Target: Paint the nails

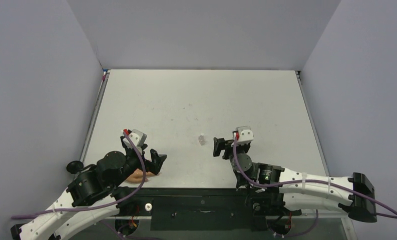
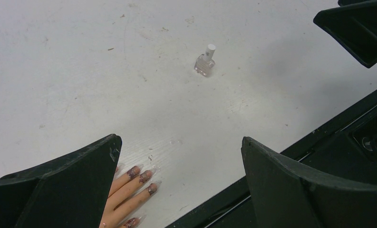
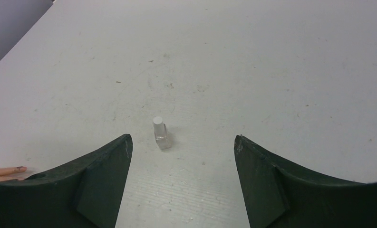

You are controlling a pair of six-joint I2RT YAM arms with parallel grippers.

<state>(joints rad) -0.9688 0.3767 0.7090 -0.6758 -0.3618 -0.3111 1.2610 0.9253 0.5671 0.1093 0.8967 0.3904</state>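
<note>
A peach fake hand (image 1: 136, 176) lies flat near the table's front edge. Its dark purplish nails (image 2: 140, 175) show beside my left gripper's left finger, which hides the rest of the hand. My left gripper (image 2: 180, 142) (image 1: 155, 161) hovers over the hand, open and holding nothing. A tiny clear bottle (image 1: 201, 140) (image 2: 205, 61) (image 3: 161, 134) with a white cap stands upright mid-table. My right gripper (image 3: 182, 142) (image 1: 218, 147) faces it from the right. It is open and empty, with the bottle just beyond its fingertips. One nail tip (image 3: 20, 168) peeks in at the right wrist view's left edge.
The table's black front rail (image 2: 319, 137) runs close under my left gripper's right finger. Grey walls (image 1: 46, 100) close off the left, back and right sides. The white tabletop (image 1: 201, 95) stretches behind the bottle.
</note>
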